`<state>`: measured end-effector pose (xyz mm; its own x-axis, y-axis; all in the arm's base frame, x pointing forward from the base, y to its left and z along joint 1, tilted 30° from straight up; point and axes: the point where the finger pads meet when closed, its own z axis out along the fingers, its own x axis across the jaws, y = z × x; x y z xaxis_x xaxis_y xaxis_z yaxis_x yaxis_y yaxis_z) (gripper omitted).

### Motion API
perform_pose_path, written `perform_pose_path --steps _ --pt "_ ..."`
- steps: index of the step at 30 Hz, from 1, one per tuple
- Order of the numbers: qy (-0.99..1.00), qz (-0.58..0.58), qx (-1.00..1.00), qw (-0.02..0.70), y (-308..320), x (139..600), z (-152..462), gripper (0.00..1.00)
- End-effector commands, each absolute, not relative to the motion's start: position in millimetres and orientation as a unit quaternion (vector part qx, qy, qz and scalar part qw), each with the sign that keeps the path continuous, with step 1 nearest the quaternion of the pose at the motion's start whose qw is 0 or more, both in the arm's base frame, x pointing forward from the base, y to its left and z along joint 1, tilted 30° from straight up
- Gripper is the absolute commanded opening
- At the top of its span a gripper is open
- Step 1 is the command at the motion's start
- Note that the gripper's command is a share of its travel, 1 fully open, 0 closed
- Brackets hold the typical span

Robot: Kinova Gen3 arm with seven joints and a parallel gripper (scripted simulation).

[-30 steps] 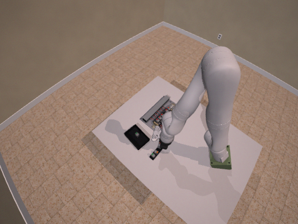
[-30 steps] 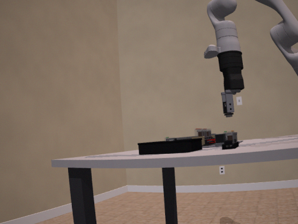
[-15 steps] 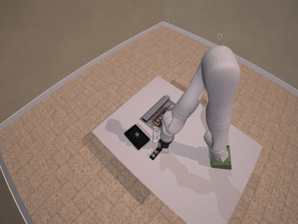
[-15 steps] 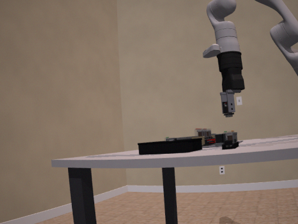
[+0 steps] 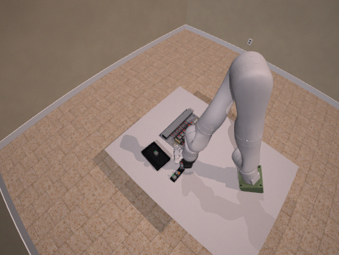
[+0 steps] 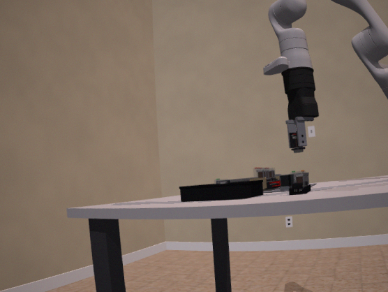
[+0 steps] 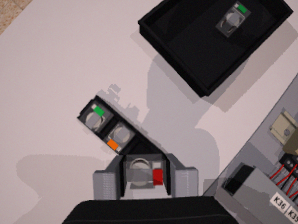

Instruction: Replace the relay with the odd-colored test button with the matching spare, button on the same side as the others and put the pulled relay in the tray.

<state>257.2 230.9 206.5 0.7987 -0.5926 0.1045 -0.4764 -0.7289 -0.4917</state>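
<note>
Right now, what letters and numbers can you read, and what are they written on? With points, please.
"K36": on a white label on the grey rectangular cover (image 7: 250,194).
"K3", its last character cut off by the picture's edge: on the next white label on that cover.
The green-button relay in the black tray (image 5: 155,152) (image 7: 232,21): no text I can make out.

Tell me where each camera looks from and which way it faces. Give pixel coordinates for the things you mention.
Top: high above the table (image 5: 213,189) (image 6: 146,212), looking steeply down; the arm (image 5: 248,100) (image 6: 294,45) and its base (image 5: 251,188) show.
Exterior: beside the table, near tabletop height, looking across it; part of the arm and the gripper (image 6: 297,148) (image 7: 144,168) show.
Wrist: on the arm, looking past the gripper at the table; both fingers show, holding the red-button relay (image 7: 141,171).
All share the tray (image 5: 150,161) (image 6: 220,193) (image 7: 172,62); top and exterior share the arm.
</note>
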Motion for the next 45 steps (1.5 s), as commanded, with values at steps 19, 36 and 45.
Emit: perform_pose_path --steps 19,36,45 --pt "0.176 -0.153 -0.949 0.211 231.6 257.0 207.0 0.0" --pt "0.07 -0.177 -0.963 0.192 232.4 256.5 207.1 0.0" --pt "0.022 -0.187 -0.965 0.182 231.6 257.0 206.9 0.0"
